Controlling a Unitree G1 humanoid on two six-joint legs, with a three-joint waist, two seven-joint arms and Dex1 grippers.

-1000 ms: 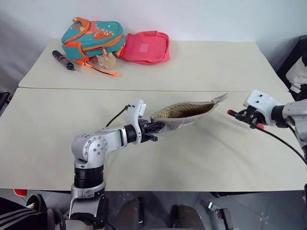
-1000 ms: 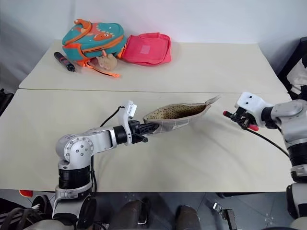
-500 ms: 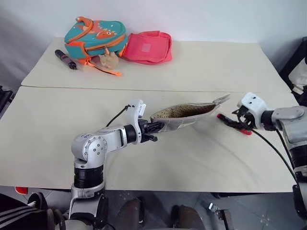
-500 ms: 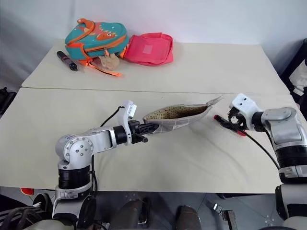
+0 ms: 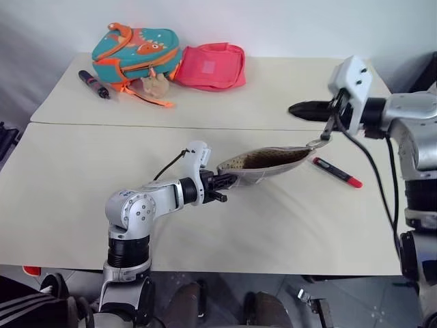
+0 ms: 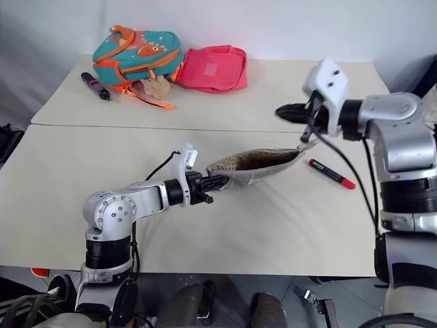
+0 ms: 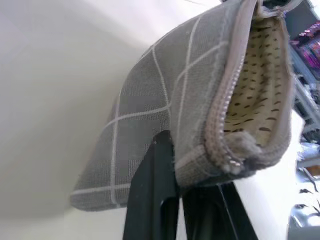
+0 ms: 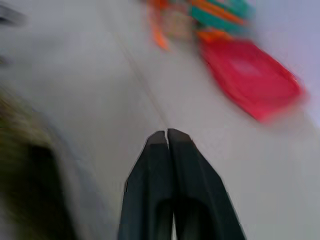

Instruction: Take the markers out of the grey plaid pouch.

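Grey plaid pouch [image 5: 263, 162] mid-frame, held off the table [image 5: 61, 191], mouth open & facing up, dotted lining showing. Left gripper [image 5: 222, 186] clamped on its near-left end, unchanged from a sec ago. Dark marker w/ pink-red end [image 5: 337, 172] now lies on the table just right of the pouch; 1 s ago it was in the right gripper [image 5: 295, 108]. That gripper let go, swung up & left, fingers together, empty, above the pouch's right end. So one marker is out. Lime one not seen, prob still inside, next reach-in likely. Backpack [image 5: 134, 53], pink pouch [image 5: 208, 66], black pen [image 5: 91, 83] upper left, untouched.
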